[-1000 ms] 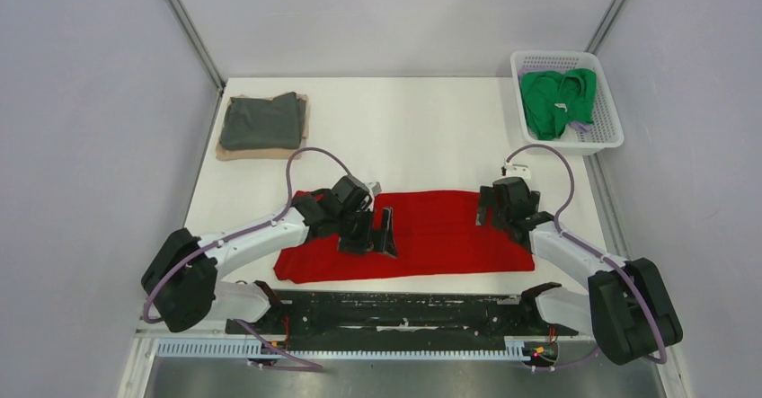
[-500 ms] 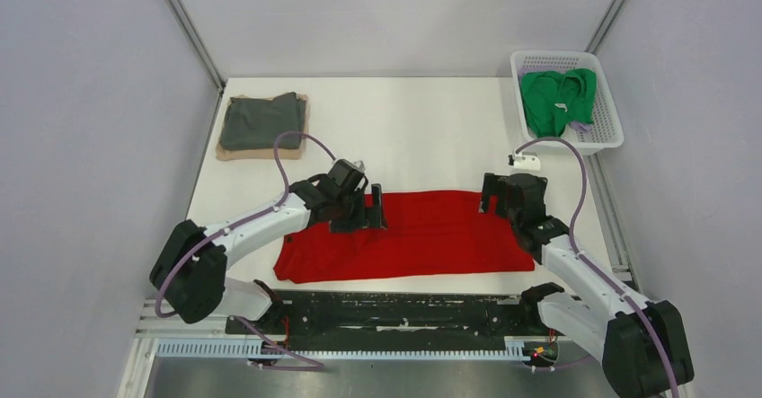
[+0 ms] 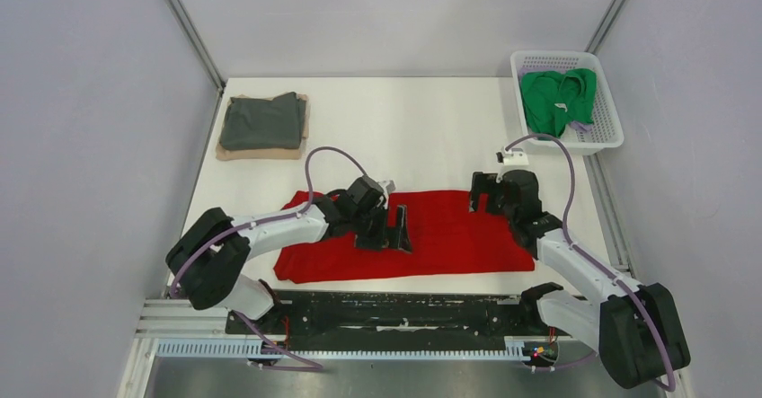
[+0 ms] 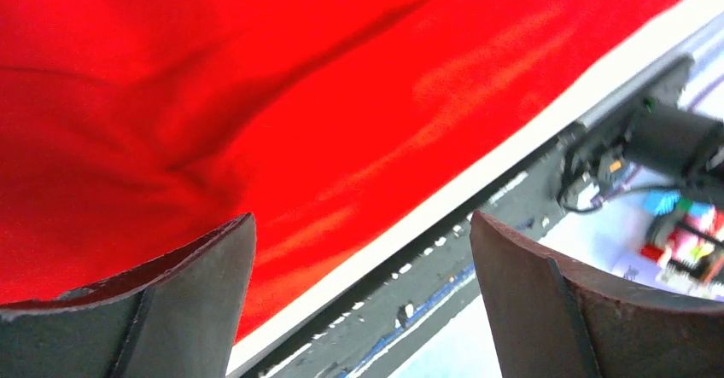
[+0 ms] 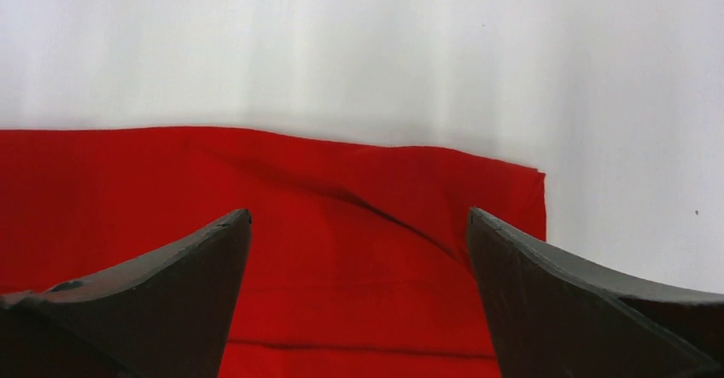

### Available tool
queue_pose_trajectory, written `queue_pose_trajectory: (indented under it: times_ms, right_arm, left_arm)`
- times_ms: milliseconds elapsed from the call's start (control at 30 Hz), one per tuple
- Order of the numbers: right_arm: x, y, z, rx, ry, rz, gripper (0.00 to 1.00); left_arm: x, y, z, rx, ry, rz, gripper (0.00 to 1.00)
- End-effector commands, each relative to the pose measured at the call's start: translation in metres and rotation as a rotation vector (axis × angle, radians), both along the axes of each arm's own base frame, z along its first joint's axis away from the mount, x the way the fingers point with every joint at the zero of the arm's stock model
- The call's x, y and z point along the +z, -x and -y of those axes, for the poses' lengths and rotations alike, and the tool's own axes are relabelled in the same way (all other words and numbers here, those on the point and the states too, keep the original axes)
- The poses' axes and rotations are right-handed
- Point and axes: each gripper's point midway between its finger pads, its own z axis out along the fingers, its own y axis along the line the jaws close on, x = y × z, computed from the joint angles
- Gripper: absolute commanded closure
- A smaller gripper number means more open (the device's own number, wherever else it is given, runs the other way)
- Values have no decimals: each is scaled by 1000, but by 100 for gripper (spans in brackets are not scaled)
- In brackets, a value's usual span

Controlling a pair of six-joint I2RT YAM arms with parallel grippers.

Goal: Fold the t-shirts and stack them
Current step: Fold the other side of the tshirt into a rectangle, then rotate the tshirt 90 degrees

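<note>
Red t-shirt (image 3: 449, 236) lies as a flat band mid-fold, left gripper (image 3: 388, 234) and right gripper (image 3: 483, 202) both spread empty over it; next, pinching its ends seems needed

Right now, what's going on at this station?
Two arms are working on a red t-shirt laid out as a long band near the front of the table. The left gripper is over its left-centre part and the right gripper is at its far right edge. Both are open and hold nothing. A folded dark grey shirt lies on a tan shirt at the far left. A crumpled green shirt sits in the white basket.
</note>
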Motion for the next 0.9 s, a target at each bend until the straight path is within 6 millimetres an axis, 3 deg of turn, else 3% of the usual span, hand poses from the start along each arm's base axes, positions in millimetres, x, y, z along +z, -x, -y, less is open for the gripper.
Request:
queue_pose_trajectory:
  times_ms: [0, 100, 233, 333, 467, 567, 633, 767, 867]
  right_arm:
    - [13, -12, -10, 37, -33, 51, 2]
    - [13, -12, -10, 39, -30, 52, 2]
    - [13, -13, -12, 46, -36, 57, 2]
    - [14, -14, -24, 101, -71, 53, 2]
    - [8, -15, -44, 179, -128, 19, 2]
    - [-5, -14, -44, 171, -120, -42, 2]
    - [-13, -11, -47, 187, -132, -74, 2]
    - [-27, -2, -55, 227, -159, -114, 2]
    - [-39, 3, -49, 201, -132, -148, 2]
  left_arm:
    - [30, 25, 33, -203, 151, 64, 0]
    - [31, 37, 24, -249, 96, 66, 0]
    - [28, 30, -7, -181, -57, 117, 0]
    - [48, 15, -21, -99, -81, 216, 0]
    - [68, -26, -47, 151, -18, 273, 0]
    - [49, -57, -75, 351, 64, 153, 0]
    - [24, -68, -89, 432, 28, 63, 0]
    - [-18, -82, -87, 484, -26, -68, 0]
    - [-39, -115, -93, 566, -135, -74, 0]
